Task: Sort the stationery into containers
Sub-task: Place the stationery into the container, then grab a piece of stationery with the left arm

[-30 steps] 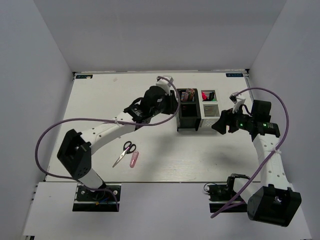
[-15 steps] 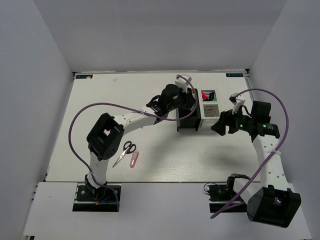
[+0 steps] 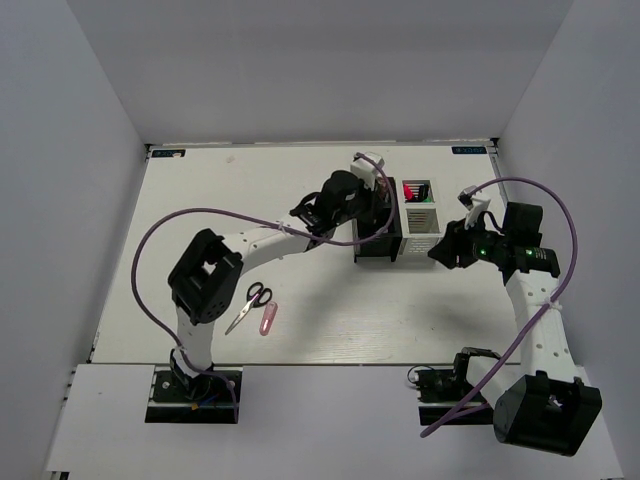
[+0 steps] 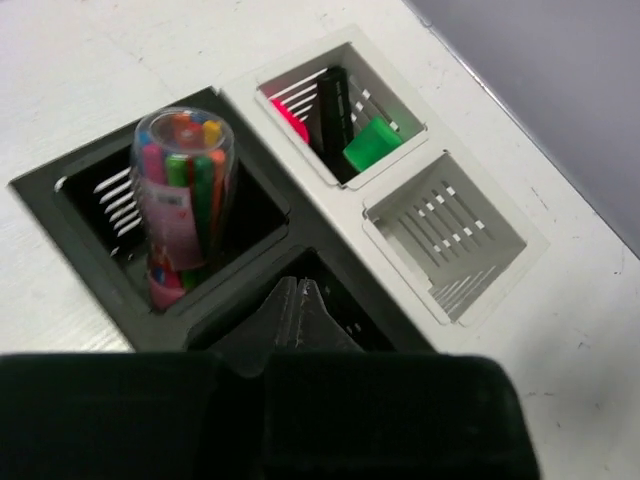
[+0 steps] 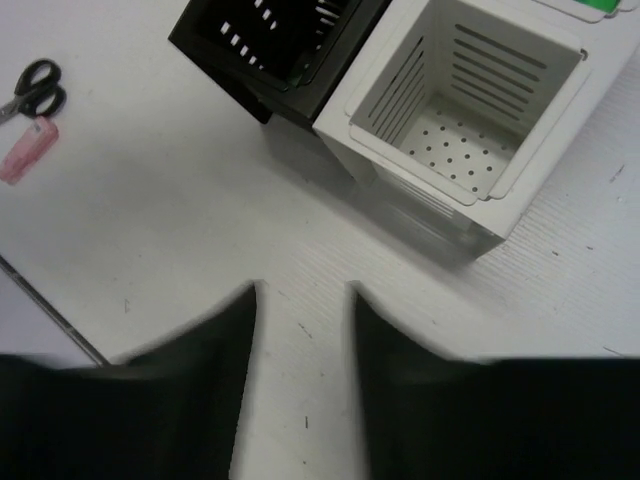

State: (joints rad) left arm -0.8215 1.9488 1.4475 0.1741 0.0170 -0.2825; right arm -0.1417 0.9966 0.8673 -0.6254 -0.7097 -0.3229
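Two items left: scissors [image 3: 250, 302], cutter [image 3: 268, 319]. Left gripper [image 4: 300, 305] pinched shut, empty, over black holder [image 3: 375, 245]; right gripper [image 5: 300, 295] partly open, empty. Risk: a low retreat clips holder, tips it.

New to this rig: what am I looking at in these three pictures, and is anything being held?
Two robot arms are bolted at the near edge of a table. The wide picture looks down from above; the other two come from a camera on each wrist. A black holder and a white holder stand side by side. The black one contains a clear tube of coloured pens; the white one, a green-capped marker. Scissors and a pink cutter lie loose on the table. The left gripper hangs shut and empty over the black holder; the right gripper is open and empty near the white holder.
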